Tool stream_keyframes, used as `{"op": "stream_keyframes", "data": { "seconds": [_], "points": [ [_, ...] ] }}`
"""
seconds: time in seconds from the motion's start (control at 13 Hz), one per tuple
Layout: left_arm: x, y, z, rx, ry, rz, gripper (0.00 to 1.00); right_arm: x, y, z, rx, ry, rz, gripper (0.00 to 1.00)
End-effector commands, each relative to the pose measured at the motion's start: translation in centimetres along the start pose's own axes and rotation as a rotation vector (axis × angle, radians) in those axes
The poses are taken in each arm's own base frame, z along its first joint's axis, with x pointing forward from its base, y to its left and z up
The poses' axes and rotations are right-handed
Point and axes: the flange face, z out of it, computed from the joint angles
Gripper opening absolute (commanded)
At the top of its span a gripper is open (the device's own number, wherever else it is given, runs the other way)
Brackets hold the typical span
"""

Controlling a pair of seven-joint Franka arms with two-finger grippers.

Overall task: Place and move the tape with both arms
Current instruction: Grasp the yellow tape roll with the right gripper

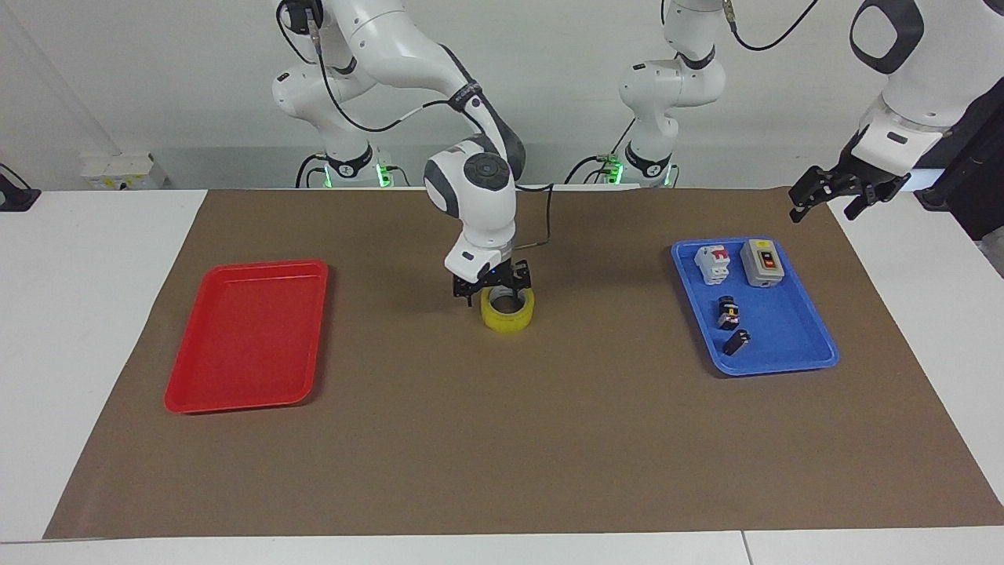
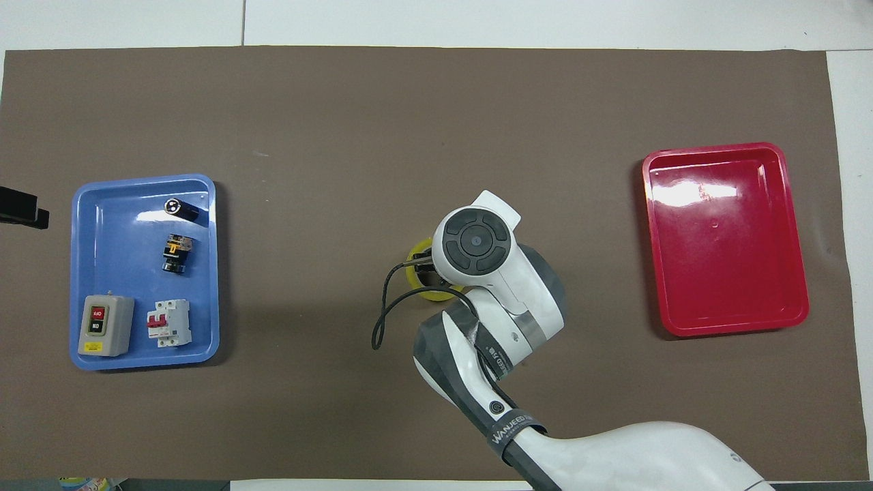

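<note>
The right end effector (image 1: 494, 290) sits over the stiff, light, yellow ring-shaped tape roll (image 1: 508, 311); its fingers are open. Grab the roll's wall.

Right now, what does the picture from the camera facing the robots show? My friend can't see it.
The right gripper is down at the yellow tape in the middle of a brown mat, jaws open around its rim. The left gripper waits in the air, open, past the blue tray of small electrical parts. A red tray lies toward the right arm's end.
</note>
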Motion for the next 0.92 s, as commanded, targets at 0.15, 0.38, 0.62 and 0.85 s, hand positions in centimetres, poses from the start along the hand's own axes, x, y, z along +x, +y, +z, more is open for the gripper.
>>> {"op": "stream_keyframes", "data": {
  "seconds": [0.15, 0.38, 0.62, 0.85],
  "points": [
    [-1.0, 0.4, 1.0, -0.032, -0.041, 0.012, 1.0, -1.4, 1.2, 1.5, 0.017, 0.021, 0.006, 0.59],
    [-1.0, 1.0, 0.6, -0.03, -0.032, 0.021, 1.0, -1.6, 1.3, 1.4, 0.011, 0.01, 0.008, 0.08],
    [-1.2, 1.1, 0.2, -0.031, -0.021, 0.022, 1.0, 0.2, 1.6, -1.0, -0.016, -0.008, 0.009, 0.0],
    [-0.6, 0.9, -0.3, -0.029, 0.014, 0.02, 1.0, 4.1, 9.5, -7.0, -0.037, -0.008, 0.045, 0.0]
  ]
}}
